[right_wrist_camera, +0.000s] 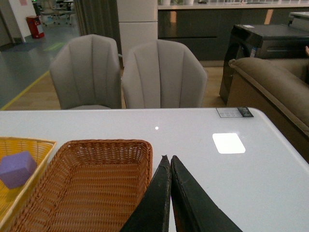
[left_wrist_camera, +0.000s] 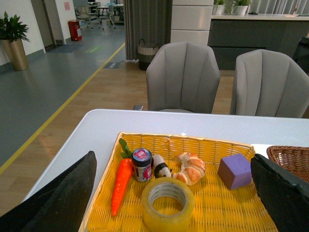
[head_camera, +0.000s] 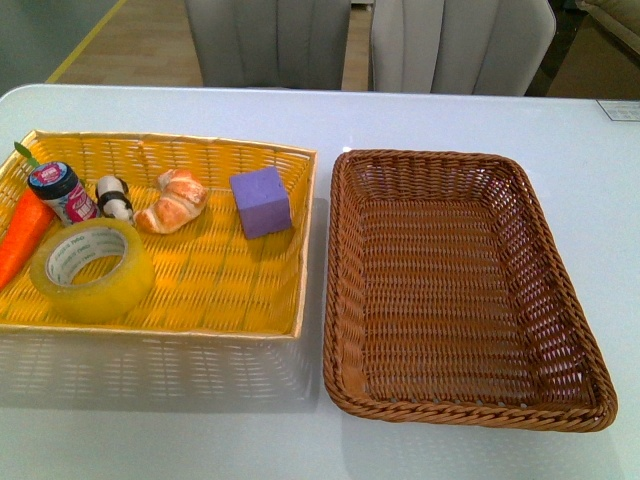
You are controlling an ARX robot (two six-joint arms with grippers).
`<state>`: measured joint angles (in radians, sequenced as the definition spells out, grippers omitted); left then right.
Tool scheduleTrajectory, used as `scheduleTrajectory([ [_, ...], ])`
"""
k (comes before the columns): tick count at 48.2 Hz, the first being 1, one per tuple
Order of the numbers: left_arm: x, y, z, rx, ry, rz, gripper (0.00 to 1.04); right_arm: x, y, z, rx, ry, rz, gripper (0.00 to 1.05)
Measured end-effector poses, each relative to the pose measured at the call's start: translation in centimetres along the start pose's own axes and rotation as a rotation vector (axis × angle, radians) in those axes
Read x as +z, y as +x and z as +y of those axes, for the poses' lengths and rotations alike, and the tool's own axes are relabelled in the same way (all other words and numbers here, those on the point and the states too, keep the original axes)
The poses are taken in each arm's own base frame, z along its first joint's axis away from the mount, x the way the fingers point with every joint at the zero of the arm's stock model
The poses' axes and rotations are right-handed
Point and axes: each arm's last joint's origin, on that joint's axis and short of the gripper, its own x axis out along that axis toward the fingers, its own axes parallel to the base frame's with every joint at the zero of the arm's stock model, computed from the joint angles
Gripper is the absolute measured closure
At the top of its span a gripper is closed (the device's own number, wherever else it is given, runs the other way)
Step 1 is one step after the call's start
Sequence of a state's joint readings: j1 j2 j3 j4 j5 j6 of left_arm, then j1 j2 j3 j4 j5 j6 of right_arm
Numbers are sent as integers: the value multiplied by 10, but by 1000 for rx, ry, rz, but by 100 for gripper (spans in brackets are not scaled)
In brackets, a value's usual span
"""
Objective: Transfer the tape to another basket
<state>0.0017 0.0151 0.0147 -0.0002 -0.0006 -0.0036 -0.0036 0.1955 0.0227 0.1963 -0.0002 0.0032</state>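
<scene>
The yellow tape roll (head_camera: 92,269) lies flat in the front left of the bright yellow woven tray (head_camera: 200,310). It also shows in the left wrist view (left_wrist_camera: 168,205), between and ahead of my open left gripper (left_wrist_camera: 174,166), whose black fingers (left_wrist_camera: 63,198) stand wide apart on either side. The dark brown wicker basket (head_camera: 462,285) stands empty to the right of the tray; it shows in the right wrist view (right_wrist_camera: 87,186) too. My right gripper (right_wrist_camera: 167,158) is shut and empty, above the table just right of the basket. Neither gripper shows in the front view.
In the yellow tray also lie a carrot (head_camera: 22,238), a small jar (head_camera: 62,192), a panda figure (head_camera: 115,198), a croissant (head_camera: 174,200) and a purple cube (head_camera: 261,201). Two grey chairs (head_camera: 370,42) stand behind the white table (head_camera: 450,120).
</scene>
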Motion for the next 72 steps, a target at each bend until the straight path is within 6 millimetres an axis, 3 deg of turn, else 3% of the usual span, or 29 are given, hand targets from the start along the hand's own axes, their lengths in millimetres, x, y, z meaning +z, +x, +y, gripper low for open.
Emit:
scheduleTrajectory([
  [12, 0, 0, 0, 0, 0, 0, 9, -3, -12, 0, 0, 0, 8, 103],
  [25, 0, 0, 0, 0, 0, 0, 9, -3, -13, 0, 0, 0, 5, 103],
  [27, 0, 0, 0, 0, 0, 0, 9, -3, -13, 0, 0, -1, 5, 100],
  [33, 0, 0, 0, 0, -3, 3, 9, -3, -13, 0, 1, -1, 5, 77],
  [35, -1, 0, 0, 19, -32, 64, 9, -3, -13, 0, 0, -1, 5, 70],
  [38, 0, 3, 1, 46, -109, 291, 9, -3, -13, 0, 1, -1, 5, 58],
  [44, 6, 23, 5, 60, -164, 387, 9, -3, -13, 0, 1, -1, 5, 37],
  [52, 15, 72, 16, 70, -141, 364, 9, -3, -13, 0, 1, 0, 4, 7],
  [62, -6, 129, 26, -21, -126, 469, 9, -2, -13, 0, 1, 0, 4, 9],
  [72, -58, 181, 34, -45, -63, 661, 9, -3, -13, 0, 1, 0, 4, 9],
])
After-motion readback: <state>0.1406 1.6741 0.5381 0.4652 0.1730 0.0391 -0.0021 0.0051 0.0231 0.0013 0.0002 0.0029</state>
